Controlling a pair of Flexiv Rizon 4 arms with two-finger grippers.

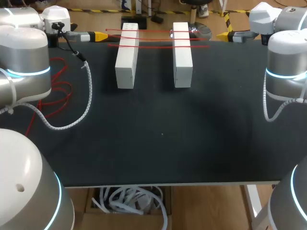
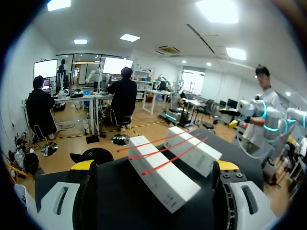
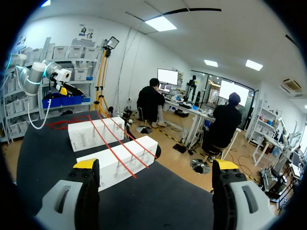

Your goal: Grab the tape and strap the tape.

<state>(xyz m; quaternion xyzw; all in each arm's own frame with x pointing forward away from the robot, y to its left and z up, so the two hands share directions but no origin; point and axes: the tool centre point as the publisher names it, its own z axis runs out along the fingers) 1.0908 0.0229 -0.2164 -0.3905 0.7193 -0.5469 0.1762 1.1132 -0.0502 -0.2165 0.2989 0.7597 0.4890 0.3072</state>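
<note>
Three thin red tape straps [image 1: 156,39] lie across two white blocks, the left block [image 1: 126,57] and the right block [image 1: 183,55], at the far middle of the black table [image 1: 158,139]. My left gripper [image 1: 101,36] hovers at the far left, just off the strap ends, fingers open and empty. My right gripper [image 1: 221,36] is at the far right, a little farther from the straps, also open and empty. In the left wrist view the straps [image 2: 163,148] lie ahead of the open gripper [image 2: 154,166]. In the right wrist view the straps [image 3: 117,143] lie ahead of the open gripper [image 3: 155,164].
A red cable [image 1: 60,88] loops at the table's left edge beside my left arm. A white coiled hose [image 1: 86,96] hangs from that arm over the table. A similar hose [image 1: 266,108] hangs from my right arm.
</note>
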